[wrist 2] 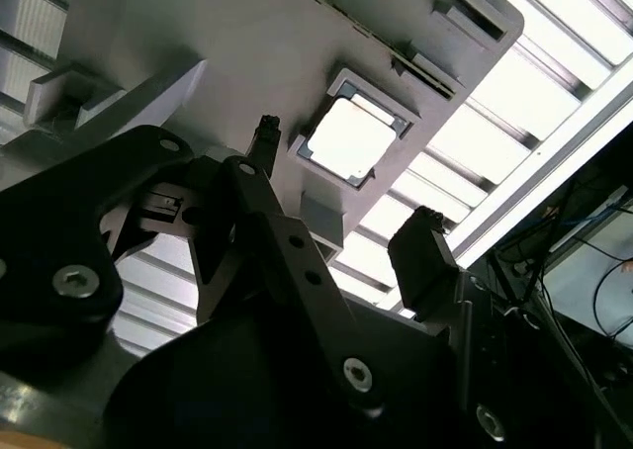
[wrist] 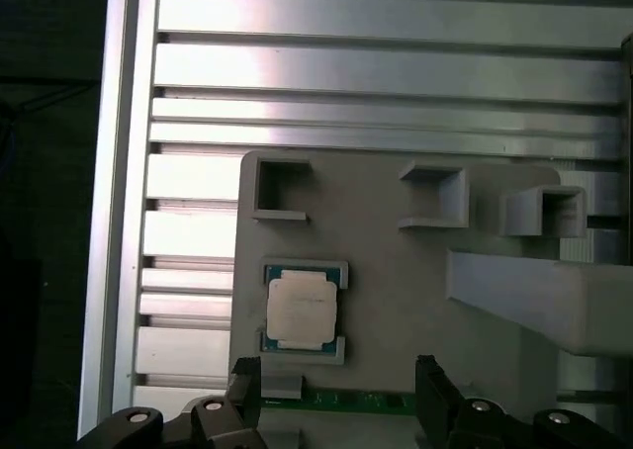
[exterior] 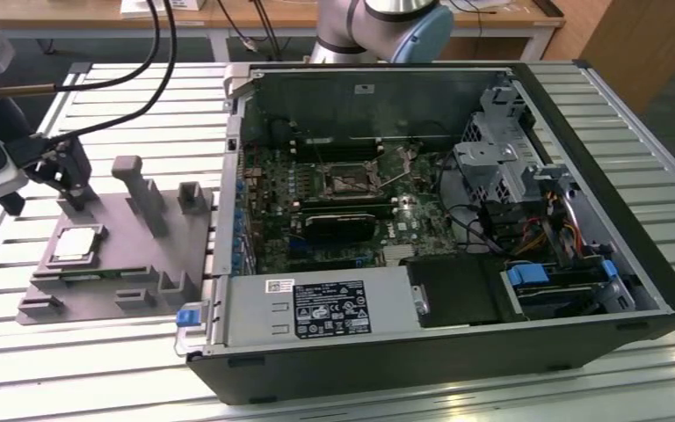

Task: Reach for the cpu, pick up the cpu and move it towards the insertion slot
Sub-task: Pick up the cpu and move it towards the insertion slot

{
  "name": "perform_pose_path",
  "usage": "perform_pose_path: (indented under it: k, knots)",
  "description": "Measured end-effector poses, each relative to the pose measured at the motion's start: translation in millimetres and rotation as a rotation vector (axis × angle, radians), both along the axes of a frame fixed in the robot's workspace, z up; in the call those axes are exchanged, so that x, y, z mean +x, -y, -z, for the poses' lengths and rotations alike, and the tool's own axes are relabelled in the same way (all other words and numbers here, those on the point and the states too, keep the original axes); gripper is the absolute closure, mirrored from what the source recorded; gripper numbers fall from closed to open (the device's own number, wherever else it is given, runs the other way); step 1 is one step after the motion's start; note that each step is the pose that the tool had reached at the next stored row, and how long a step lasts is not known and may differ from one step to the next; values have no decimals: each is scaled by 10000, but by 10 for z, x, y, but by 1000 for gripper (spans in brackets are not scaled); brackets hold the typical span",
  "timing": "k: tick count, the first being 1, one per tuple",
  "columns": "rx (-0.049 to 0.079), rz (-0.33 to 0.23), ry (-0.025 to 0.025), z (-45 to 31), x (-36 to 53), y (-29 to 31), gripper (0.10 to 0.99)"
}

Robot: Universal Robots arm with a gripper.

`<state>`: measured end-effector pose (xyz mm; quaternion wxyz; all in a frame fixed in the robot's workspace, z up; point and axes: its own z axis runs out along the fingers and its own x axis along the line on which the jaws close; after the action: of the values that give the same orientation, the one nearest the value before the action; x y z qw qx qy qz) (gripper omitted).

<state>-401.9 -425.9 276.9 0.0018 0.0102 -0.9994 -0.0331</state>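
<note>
**Slatted metal table** [exterior: 619, 97]. It carries everything else in the scene.

**Computer case** [exterior: 431, 352]. It takes up the table's middle and the side at the exterior view's right. It lies on its side with the panel off, so its inside faces up and can be reached from above.

**Green circuit board** [exterior: 314, 167]. It lies flat on the case floor.

**Grey fixture plate** [exterior: 115, 259]. It lies flat near the table's edge at the exterior view's left, just beside the case. Its upright blocks and pockets probably serve to keep parts in fixed places.

**Gripper** [exterior: 47, 209]. It hovers over the plate's far part, beside the upright blocks. Its fingers [wrist: 427, 390] stand spread and hold nothing. In both wrist views the gap between them looks wider than the chip and roughly lined up with it. That reads as an approach meant to bring one finger down on each side.

**The cpu** [exterior: 76, 244]. It rests flat with its metal top up in a shallow framed recess [wrist: 305, 269] near the plate's edge at the exterior view's left. It is well apart from the case and clear of the fingers, untouched. The frame probably keeps it square, and the gaps in the frame would leave its side edges free for a pinch.

**Insertion slot** [exterior: 347, 180]. It sits near the middle of the circuit board, toward the case's far wall. It is a dark square within a metal frame, and it faces upward.
</note>
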Motion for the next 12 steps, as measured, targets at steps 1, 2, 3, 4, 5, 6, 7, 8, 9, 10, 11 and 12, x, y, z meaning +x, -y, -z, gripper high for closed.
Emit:
perform_pose_path:
  k: [1,2,3,4,5,6,7,8,9,10,11,12]
  knots:
    - [8,0,-1,12,0,3,365]
    - [15,1,-4,24,0,5,365]
    - [23,0,-5,36,0,8,365]
    - [33,1,-9,57,0,12,365]
    - [37,1,-12,69,0,14,365]
    - [40,0,-14,81,0,16,365]
    - [44,0,-17,93,0,18,365]
    - [47,0,-19,105,0,20,365]
    - [49,0,-20,117,0,21,365]
    - [52,0,-20,129,0,23,365]
    - [55,0,-22,141,0,24,365]
    - [57,0,-23,152,0,26,365]
